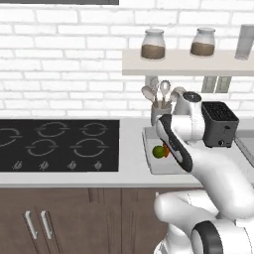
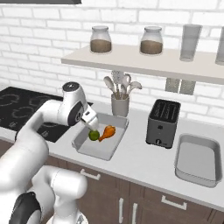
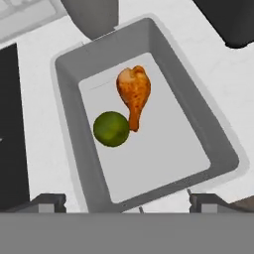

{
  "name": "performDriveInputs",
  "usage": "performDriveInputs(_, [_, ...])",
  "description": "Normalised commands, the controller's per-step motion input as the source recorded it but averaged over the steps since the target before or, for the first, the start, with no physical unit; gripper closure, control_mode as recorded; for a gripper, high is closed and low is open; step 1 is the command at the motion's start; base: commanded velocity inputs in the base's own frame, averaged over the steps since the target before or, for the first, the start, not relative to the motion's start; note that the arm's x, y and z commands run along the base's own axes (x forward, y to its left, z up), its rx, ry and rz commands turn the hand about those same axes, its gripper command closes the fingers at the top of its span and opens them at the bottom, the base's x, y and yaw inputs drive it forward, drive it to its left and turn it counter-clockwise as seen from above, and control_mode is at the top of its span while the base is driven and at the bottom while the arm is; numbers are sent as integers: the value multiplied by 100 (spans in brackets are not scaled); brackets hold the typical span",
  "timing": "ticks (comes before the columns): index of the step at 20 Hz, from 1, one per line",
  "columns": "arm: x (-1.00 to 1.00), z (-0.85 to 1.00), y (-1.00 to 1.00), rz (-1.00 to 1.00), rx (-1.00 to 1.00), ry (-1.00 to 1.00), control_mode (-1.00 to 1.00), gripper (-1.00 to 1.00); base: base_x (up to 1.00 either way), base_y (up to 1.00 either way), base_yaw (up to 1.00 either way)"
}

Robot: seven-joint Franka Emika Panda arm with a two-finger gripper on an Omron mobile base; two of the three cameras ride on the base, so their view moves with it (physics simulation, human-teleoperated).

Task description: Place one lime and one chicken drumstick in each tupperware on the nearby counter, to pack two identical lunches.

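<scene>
A grey tupperware (image 3: 69, 124) stands on the pale counter (image 2: 144, 168), just right of the stove. Inside it lie a green lime (image 3: 111, 129) and an orange-brown chicken drumstick (image 3: 134, 94), touching each other. The same lime (image 2: 93, 135) and drumstick (image 2: 107, 132) show from the right base, and the lime (image 1: 158, 152) from the left base. My gripper (image 2: 92, 125) hangs open just above the tupperware's near-left part, with nothing between its fingertips (image 3: 47, 202). A second tupperware (image 2: 179, 157) stands bare at the counter's right end.
A black toaster (image 2: 162, 124) stands between the two containers. A utensil holder (image 2: 120, 104) with spoons sits behind the first one. The black stove (image 1: 59, 145) lies to the left. A wall shelf (image 2: 144, 61) with jars and glasses hangs above the counter.
</scene>
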Motion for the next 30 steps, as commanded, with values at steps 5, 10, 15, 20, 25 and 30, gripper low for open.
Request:
performDriveInputs(5, [-100,99,1,1,0,33,-100,-100,0,0,0])
performDriveInputs(10, [-100,68,8,5,0,23,-100,-100,0,0,0])
performDriveInputs(15, [-100,31,0,7,-1,8,-100,-100,0,0,0])
performDriveInputs(20, [-100,1,0,8,-2,0,-100,-100,0,0,0])
performDriveInputs(25, [-60,-4,0,0,-2,-1,100,-100,-40,-6,-9])
performDriveInputs(30, [0,0,0,0,0,0,100,-100,-58,-12,-72])
